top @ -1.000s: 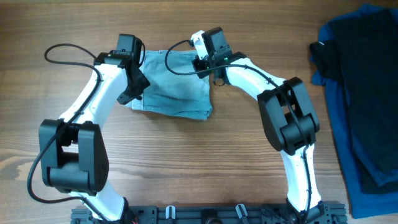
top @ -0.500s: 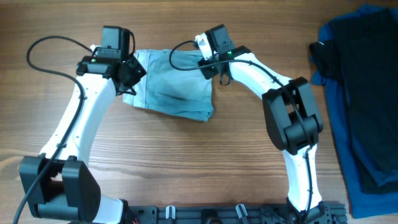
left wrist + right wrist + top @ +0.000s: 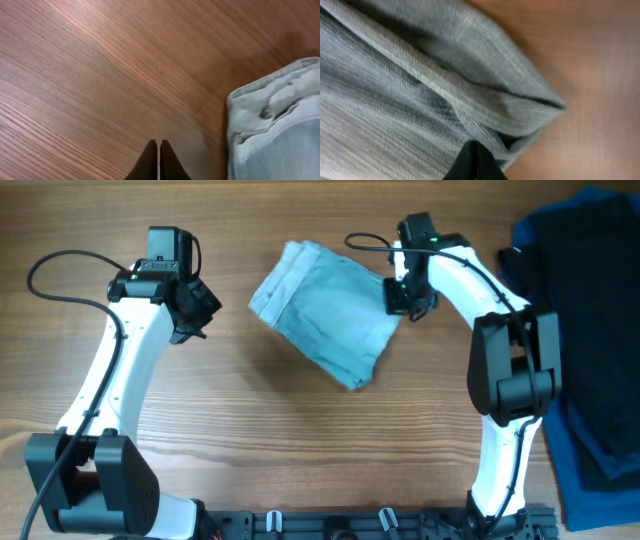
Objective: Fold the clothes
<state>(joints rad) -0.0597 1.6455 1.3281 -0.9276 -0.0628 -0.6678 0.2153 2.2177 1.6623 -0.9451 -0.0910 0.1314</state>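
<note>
The light blue denim shorts lie folded into a compact bundle on the wooden table, turned at an angle. My right gripper is at the bundle's right edge. In the right wrist view its fingers are shut and pressed into the folded denim near a hemmed corner. My left gripper is left of the shorts and apart from them. Its fingers are shut and empty over bare wood, with the shorts' waistband end off to their right.
A dark blue garment with a black garment on top lies along the table's right edge, close to my right arm. A black cable loops off my left arm at the far left.
The shorts have shifted right and turned along with my right gripper. My left gripper has lifted up from near their left edge.
</note>
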